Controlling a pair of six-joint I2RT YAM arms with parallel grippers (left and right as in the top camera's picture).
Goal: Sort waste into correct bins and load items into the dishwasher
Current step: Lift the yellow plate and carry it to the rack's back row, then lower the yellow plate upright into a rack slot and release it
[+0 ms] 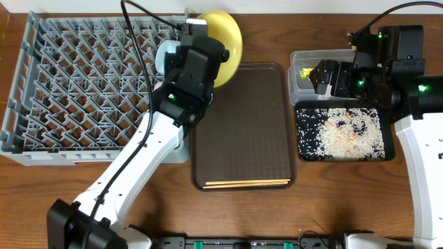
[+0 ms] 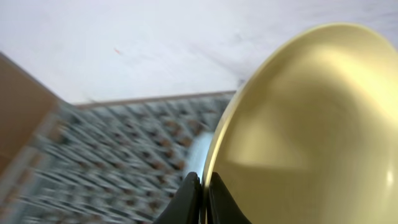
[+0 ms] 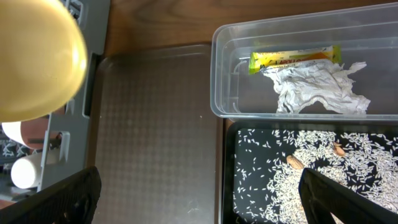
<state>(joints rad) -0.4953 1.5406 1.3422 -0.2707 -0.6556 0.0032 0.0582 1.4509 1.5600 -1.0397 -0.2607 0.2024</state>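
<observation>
My left gripper (image 2: 204,199) is shut on the rim of the round yellow plate (image 2: 298,124), which it holds on edge. In the overhead view the plate (image 1: 227,41) and the left gripper (image 1: 201,34) are at the far right corner of the grey dishwasher rack (image 1: 83,90). A light blue bowl (image 1: 166,59) shows partly behind the arm. My right gripper (image 3: 205,205) is open and empty, over the clear tub, by the black tray (image 3: 261,186) of rice scraps (image 3: 348,162). The clear tub (image 3: 224,74) holds the snack wrapper (image 3: 292,59) and crumpled paper (image 3: 317,90).
The brown serving tray (image 1: 242,117) lies in the middle with the wooden chopsticks (image 1: 246,183) along its near edge. The clear tub (image 1: 299,86) and the black tray (image 1: 304,149) sit right of it. White dishes (image 3: 22,171) show at the rack's edge.
</observation>
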